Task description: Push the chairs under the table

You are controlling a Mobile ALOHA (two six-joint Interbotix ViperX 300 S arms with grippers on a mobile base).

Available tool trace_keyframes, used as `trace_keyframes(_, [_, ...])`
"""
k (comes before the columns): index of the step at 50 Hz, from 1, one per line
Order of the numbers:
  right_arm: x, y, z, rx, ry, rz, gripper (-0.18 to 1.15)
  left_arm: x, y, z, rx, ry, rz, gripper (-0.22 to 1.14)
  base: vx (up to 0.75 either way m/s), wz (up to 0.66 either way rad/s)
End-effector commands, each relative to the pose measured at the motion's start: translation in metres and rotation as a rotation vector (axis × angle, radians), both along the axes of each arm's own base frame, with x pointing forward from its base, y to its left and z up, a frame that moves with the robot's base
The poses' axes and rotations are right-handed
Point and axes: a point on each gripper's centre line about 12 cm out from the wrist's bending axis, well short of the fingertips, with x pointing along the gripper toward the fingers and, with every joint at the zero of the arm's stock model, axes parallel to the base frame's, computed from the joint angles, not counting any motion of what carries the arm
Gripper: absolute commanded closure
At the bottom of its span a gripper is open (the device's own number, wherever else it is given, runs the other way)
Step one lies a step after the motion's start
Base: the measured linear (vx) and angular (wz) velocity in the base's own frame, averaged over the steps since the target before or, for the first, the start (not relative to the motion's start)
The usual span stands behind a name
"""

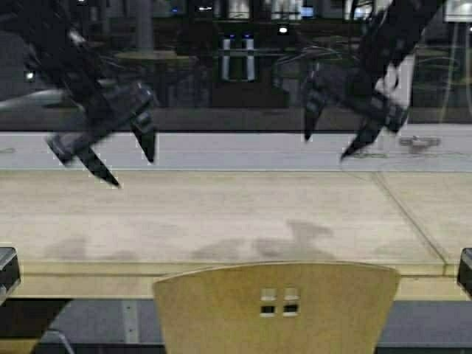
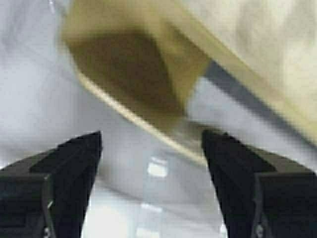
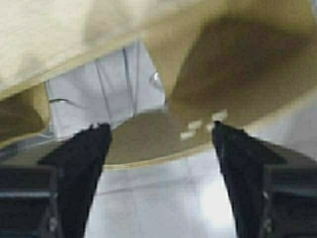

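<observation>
High view, chair: one chair stands at the near edge of the table, a little right of that edge's middle; its backrest top rises just over the thick pale front edge, and its width runs along the edge; how far its seat is under, I cannot tell
High view, grippers: left gripper hangs in the air over the chair's side, short of the table top; right gripper hangs over the chair, also short of the top; both released, fingers spread, touching nothing
High view, relation: the chair lies below both grippers; the right one looks slightly closer to the backrest
Left wrist view: chair seen beyond the spread fingers, apart from them; table edge beside it
Right wrist view: backrest with its cutouts lies between and beyond the parted fingers; no contact
Judgement: a push would go across the backrest's long axis, toward the far edge
</observation>
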Motion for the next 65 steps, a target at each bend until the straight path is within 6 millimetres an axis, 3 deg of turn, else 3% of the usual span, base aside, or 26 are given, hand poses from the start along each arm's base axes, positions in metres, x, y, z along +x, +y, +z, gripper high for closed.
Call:
trace_keyframes(1, [-0.001, -0.004, 0.053, -0.105, -0.201, 0.127, 0.03, 0.003, -0.001, 0.048, 0.11, -0.167, -0.202, -0.02, -0.07, 0.18])
trace_keyframes(7, [-0.008, -0.009, 0.083, -0.209, -0.311, 0.223, 0.03, -0.003, -0.003, 0.078, 0.236, -0.25, -0.398, -0.02, -0.07, 0.18])
trace_keyframes(15, [-0.035, -0.021, 0.086, -0.34, -0.365, 0.329, 0.03, -0.031, 0.007, 0.082, 0.413, -0.258, -0.627, -0.02, -0.08, 0.26])
trace_keyframes(25, [-0.046, -0.024, 0.105, -0.312, -0.483, 0.299, 0.03, -0.034, 0.011, 0.098, 0.45, -0.387, -0.607, -0.02, -0.12, 0.46])
trace_keyframes(37, [-0.047, -0.026, 0.098, -0.32, -0.473, 0.302, 0.03, -0.034, 0.013, 0.106, 0.469, -0.439, -0.603, -0.02, -0.19, 0.5])
trace_keyframes(52, [-0.044, -0.026, 0.101, -0.327, -0.48, 0.308, 0.03, -0.042, 0.016, 0.137, 0.458, -0.546, -0.566, -0.02, -0.27, 0.26])
trace_keyframes(65, [-0.038, -0.024, 0.095, -0.337, -0.461, 0.318, 0.03, -0.048, 0.018, 0.129, 0.455, -0.52, -0.572, -0.02, -0.31, 0.2])
